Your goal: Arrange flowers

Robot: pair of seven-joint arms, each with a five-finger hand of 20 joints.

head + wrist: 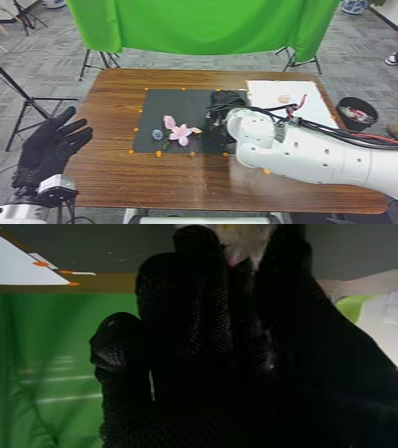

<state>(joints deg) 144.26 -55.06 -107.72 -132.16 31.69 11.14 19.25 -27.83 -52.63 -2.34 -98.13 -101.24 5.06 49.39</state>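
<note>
Head view: right hand (224, 100), apparently pinching a pale blossom (242, 240), seemingly at the placing step; next, lowering beside the pink flower (181, 133).

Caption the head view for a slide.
A pink flower lies on a dark mat between the robot's left hand and right hand.

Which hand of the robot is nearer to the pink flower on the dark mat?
Right. The right hand is over the mat, just right of the pink flower; the left hand is farther, beyond the mat's left edge.
</note>
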